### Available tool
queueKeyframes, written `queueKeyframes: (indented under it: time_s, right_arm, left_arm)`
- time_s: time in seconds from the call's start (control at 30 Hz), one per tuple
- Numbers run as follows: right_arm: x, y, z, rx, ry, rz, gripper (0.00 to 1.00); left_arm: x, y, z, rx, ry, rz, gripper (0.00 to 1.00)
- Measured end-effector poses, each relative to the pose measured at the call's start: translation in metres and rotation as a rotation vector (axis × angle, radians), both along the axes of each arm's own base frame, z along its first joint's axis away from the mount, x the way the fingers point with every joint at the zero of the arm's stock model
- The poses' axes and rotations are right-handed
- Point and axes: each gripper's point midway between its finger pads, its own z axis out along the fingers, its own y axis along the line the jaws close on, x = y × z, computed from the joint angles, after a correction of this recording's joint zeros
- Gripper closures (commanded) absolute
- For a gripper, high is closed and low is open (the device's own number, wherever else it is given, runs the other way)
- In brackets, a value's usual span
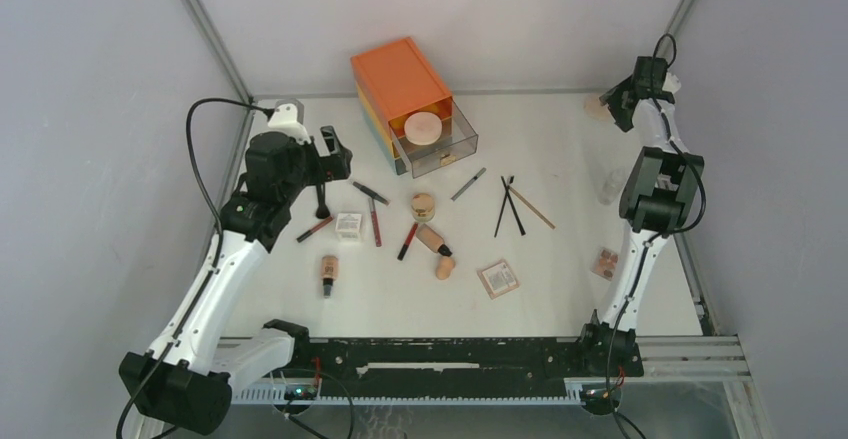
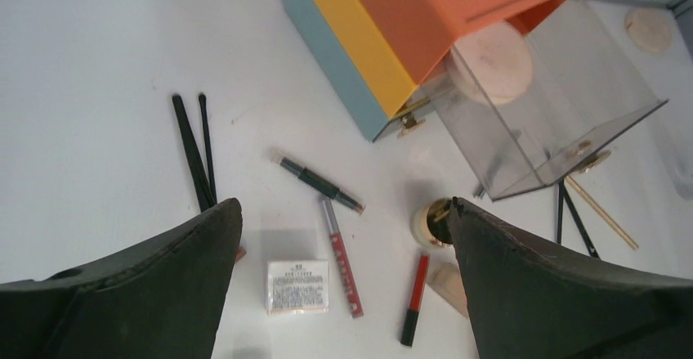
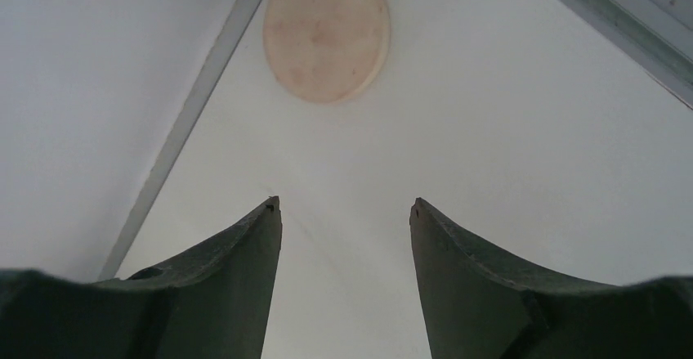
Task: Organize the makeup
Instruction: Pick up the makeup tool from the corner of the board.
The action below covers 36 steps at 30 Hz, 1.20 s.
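Note:
Makeup lies scattered mid-table: a white box (image 1: 348,225) (image 2: 298,287), red pencils (image 1: 375,221) (image 2: 342,256), a red-and-black pencil (image 1: 407,241) (image 2: 413,298), a dark pencil (image 1: 370,192) (image 2: 319,183), beige foundation bottles (image 1: 327,273) (image 1: 435,240), thin black brushes (image 1: 510,207) (image 2: 194,150) and a square peach compact (image 1: 498,278). My left gripper (image 1: 333,159) (image 2: 345,204) is open and empty, hovering above the white box and pencils. My right gripper (image 1: 612,101) (image 3: 345,202) is open and empty at the far right corner, just short of a round peach compact (image 1: 596,106) (image 3: 327,32).
The orange three-drawer chest (image 1: 400,79) (image 2: 425,15) stands at the back centre. Its clear drawer (image 1: 445,151) (image 2: 564,105) is pulled out and holds a round compact (image 1: 422,127) (image 2: 493,60). A gold-rimmed jar (image 1: 423,204) (image 2: 429,224) and another compact (image 1: 605,262) sit nearby. Walls close in left and right.

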Motion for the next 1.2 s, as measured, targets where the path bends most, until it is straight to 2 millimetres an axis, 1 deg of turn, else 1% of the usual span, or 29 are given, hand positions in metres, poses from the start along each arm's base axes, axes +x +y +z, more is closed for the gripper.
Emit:
queueKeyframes:
  time_s: [0.17, 0.27, 0.33, 0.47, 0.57, 0.67, 0.73, 0.8, 0.87, 0.93, 1.07, 1.1, 1.2]
  right_arm:
    - [0.026, -0.015, -0.025, 0.025, 0.002, -0.051, 0.32]
    - [0.036, -0.018, -0.042, 0.041, 0.005, -0.079, 0.32]
    - [0.039, -0.019, -0.052, 0.054, 0.012, -0.095, 0.32]
    - [0.043, -0.021, -0.081, 0.084, 0.033, -0.135, 0.33]
    - [0.053, -0.023, -0.078, 0.091, 0.003, -0.148, 0.34]
    - [0.060, -0.025, -0.079, 0.103, -0.021, -0.165, 0.38]
    - [0.062, -0.025, -0.080, 0.114, -0.029, -0.177, 0.44]
    - [0.064, -0.026, -0.081, 0.123, -0.036, -0.186, 0.52]
    - [0.066, -0.026, -0.083, 0.133, -0.041, -0.194, 0.59]
    - [0.068, -0.027, -0.086, 0.145, -0.049, -0.201, 0.67]
    - [0.073, -0.026, -0.089, 0.167, -0.063, -0.205, 0.80]
    - [0.075, -0.026, -0.089, 0.170, -0.068, -0.203, 0.83]
    - [0.078, -0.025, -0.091, 0.178, -0.072, -0.196, 1.00]
  left_arm:
    - [0.011, 0.003, 0.019, -0.003, -0.088, 0.023, 0.00]
    - [0.016, 0.008, 0.026, 0.011, -0.122, 0.051, 0.00]
    - [0.020, 0.011, 0.028, 0.017, -0.134, 0.068, 0.00]
    - [0.029, 0.012, 0.023, 0.030, -0.131, 0.082, 0.00]
    - [0.034, 0.013, 0.015, 0.053, -0.113, 0.081, 0.00]
    - [0.038, 0.018, 0.008, 0.074, -0.095, 0.095, 0.00]
    - [0.039, 0.023, 0.006, 0.080, -0.091, 0.105, 0.00]
    - [0.040, 0.027, 0.006, 0.082, -0.091, 0.114, 0.00]
    - [0.041, 0.029, 0.006, 0.087, -0.092, 0.118, 0.00]
    - [0.041, 0.029, 0.006, 0.087, -0.092, 0.119, 0.00]
    - [0.041, 0.029, 0.006, 0.088, -0.092, 0.118, 0.00]
    - [0.041, 0.029, 0.006, 0.088, -0.092, 0.118, 0.00]
    - [0.041, 0.030, 0.006, 0.094, -0.092, 0.117, 0.00]
